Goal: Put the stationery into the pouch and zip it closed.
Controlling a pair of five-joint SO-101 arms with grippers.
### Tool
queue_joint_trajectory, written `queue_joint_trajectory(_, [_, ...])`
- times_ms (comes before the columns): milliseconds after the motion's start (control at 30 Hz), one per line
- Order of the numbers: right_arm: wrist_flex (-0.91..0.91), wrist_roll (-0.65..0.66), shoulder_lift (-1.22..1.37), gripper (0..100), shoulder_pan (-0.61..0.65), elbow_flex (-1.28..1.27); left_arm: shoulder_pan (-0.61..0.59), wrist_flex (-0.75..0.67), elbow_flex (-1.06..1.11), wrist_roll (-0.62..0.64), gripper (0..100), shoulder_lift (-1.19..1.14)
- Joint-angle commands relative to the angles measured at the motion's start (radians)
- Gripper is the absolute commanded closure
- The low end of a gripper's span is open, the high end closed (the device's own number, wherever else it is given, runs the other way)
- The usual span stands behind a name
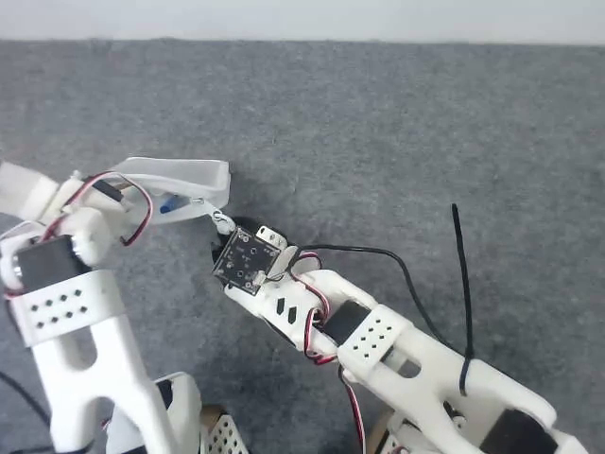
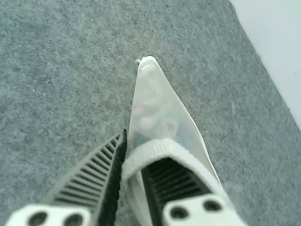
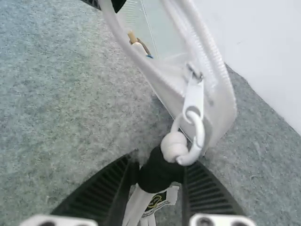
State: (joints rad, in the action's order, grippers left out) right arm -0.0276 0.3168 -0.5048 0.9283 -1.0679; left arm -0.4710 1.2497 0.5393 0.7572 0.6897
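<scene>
Pouch: see-through white pouch (image 1: pixel 184 180) on the left part of the grey mat (image 1: pixel 397 132), held by the left arm
Inside: stationery (image 3: pixel 135 41) lies in the pouch, with a wood-coloured tip and a white part showing through the wall; a blue bit (image 1: pixel 168 203) shows near the lower edge; from the left wrist the contents are only pale shapes
Zip: pull (image 3: pixel 193 99) hangs from the slider at the pouch's end, with a white bead (image 3: pixel 173 146) on its loop; I cannot tell how far the zip is shut
Left gripper: left gripper (image 2: pixel 136 150) pressed together on the pouch's near edge, and the pouch runs away from it to a narrow tip
Right gripper: right gripper (image 3: pixel 160 162) is part open around a black tab (image 3: pixel 155 176) just below the bead, at the pouch's other end (image 1: pixel 227 232)
Edges: the mat's far edge meets a pale wall (image 1: pixel 302 19)
Room: the mat stretches wide beyond and to the right of the pouch; a black cable (image 1: pixel 463 284) crosses it on the right, well apart from the pouch
</scene>
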Motion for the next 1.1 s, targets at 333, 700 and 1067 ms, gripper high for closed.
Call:
queue_joint_trajectory(333, [-0.001, 0.098, -0.071, 99.7, -0.012, 0.048, -0.006, -0.009, -0.041, 0.011, 99, 0.057])
queue_joint_trajectory(700, [0.173, 0.150, -0.166, 99.4, 0.008, 0.046, -0.009, -0.008, -0.039, -0.101, 99, 0.052])
queue_joint_trajectory(1067, [0.458, 0.201, -0.472, 99.4, 0.134, -0.101, 0.020, -0.008, -0.024, -0.242, 78, 0.057])
